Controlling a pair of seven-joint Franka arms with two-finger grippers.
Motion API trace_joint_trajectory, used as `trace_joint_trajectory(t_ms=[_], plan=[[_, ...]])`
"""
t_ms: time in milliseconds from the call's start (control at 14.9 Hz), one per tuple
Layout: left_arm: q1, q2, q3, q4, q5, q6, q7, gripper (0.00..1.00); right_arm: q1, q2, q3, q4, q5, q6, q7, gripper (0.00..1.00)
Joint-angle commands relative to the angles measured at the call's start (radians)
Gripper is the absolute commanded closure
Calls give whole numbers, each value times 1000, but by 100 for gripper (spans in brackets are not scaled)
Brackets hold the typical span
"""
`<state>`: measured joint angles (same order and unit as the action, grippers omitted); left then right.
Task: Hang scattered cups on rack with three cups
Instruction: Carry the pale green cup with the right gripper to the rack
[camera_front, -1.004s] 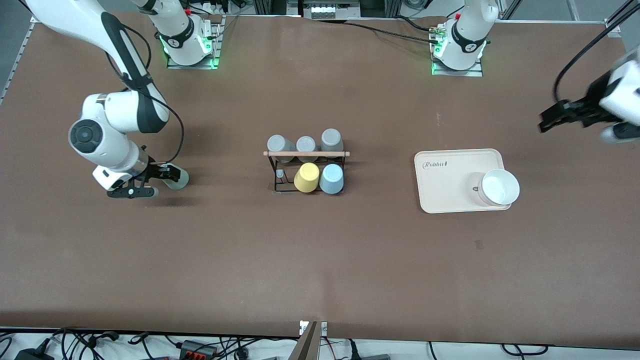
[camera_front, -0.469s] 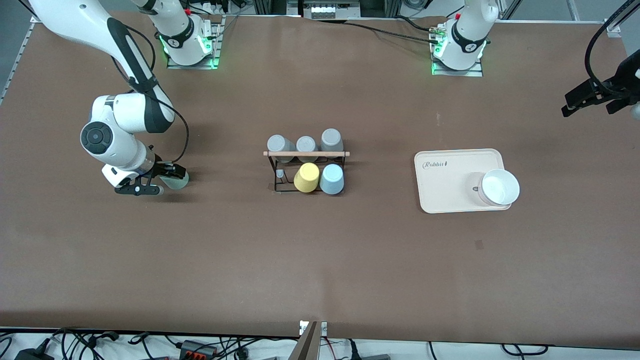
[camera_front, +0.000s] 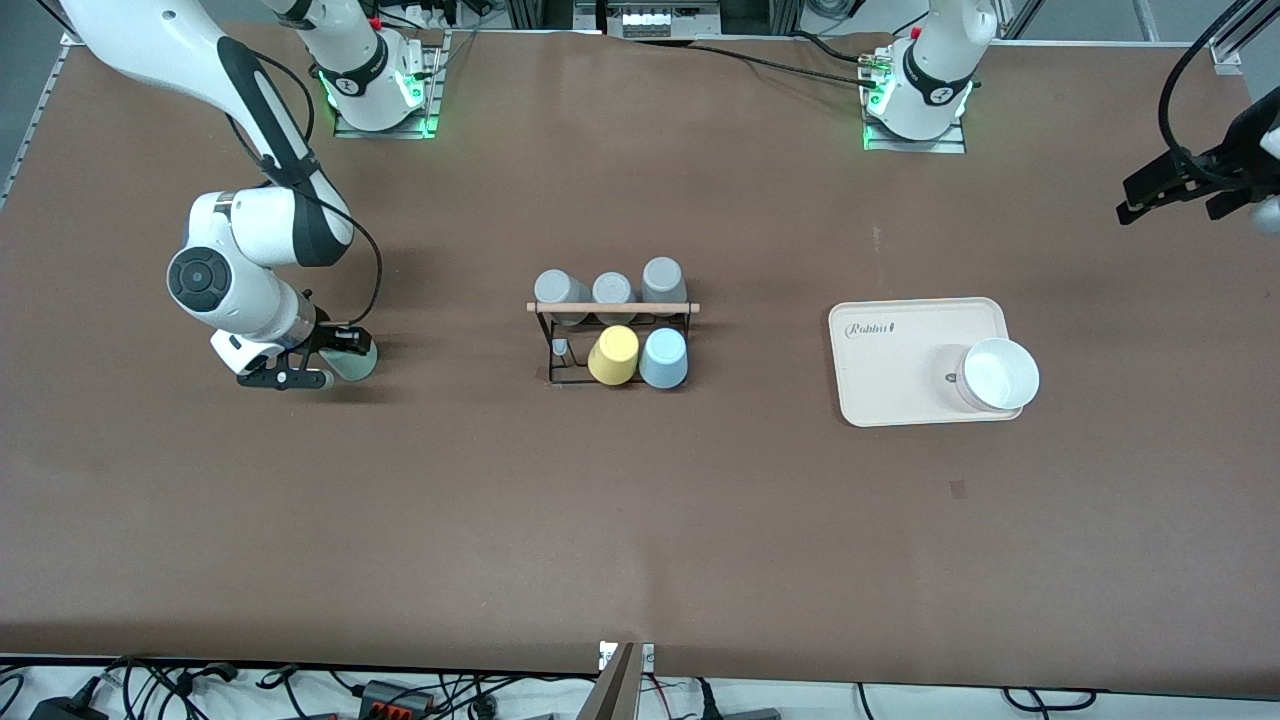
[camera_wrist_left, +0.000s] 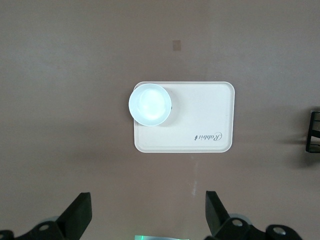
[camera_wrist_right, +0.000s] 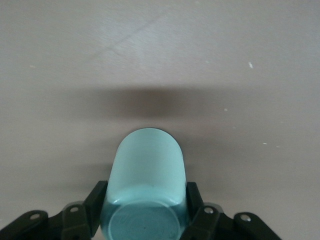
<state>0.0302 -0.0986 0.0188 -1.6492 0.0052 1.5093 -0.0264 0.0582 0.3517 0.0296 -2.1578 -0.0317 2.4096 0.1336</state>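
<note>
Fingers (camera_wrist_right: 95, 200) of the right gripper (camera_front: 322, 357) are closed on the mint green cup (camera_wrist_right: 145, 190), one on each side of its wall close to the base. The cup's long axis runs straight out from between the fingers, base toward the wrist and mouth pointing away. In the front view the cup (camera_front: 352, 362) is low over the desk (camera_front: 640, 520) at the right arm's end; contact with the desk cannot be determined.

The coming move turns on one relation: the rack (camera_front: 612, 335) is well apart from the held cup, along the desk toward the left arm's end, at roughly the same depth from the front camera. The right arm is clearly the nearer arm to both cup and rack. On the rack's nearer row, the yellow cup (camera_front: 613, 355) and the light blue cup (camera_front: 663, 358) hang side by side. One bare grey peg (camera_front: 560, 347) remains free at the end toward the right arm. Three grey cups (camera_front: 609, 288) fill the farther row, under the wooden rod (camera_front: 612, 307). Judged from this, the mint green cup must be carried across and turned mouth-first onto that peg.

The left gripper (camera_front: 1175, 188) waits, raised at the left arm's end of the desk, fingers (camera_wrist_left: 77, 215) spread wide and empty.

Legible writing: the beige tray (camera_front: 890, 375) carries the word "Rabbit" (camera_front: 877, 329) in script. A white bowl (camera_front: 998, 375) stands on the tray. No other labels can be read.
</note>
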Motion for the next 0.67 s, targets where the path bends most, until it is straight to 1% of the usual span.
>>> trace_joint_trajectory(t_ms=[0,201,268,402,603], plan=[[17,-24,-8,38,7,-46,25,0,2,-23,33,97,36,-111,4,73],[17,-21,-11,43,-2,-44,20,0,0,-8,91,319,50,-330,4,73],[14,-16,-13,45,-2,-44,19,0,0,-7,110,370,52,-374,7,73],[10,-9,-13,46,-4,-41,20,0,11,16,145,468,52,-426,9,73],[8,5,-13,51,-4,-40,8,0,106,52,150,579,47,-475,87,75]])
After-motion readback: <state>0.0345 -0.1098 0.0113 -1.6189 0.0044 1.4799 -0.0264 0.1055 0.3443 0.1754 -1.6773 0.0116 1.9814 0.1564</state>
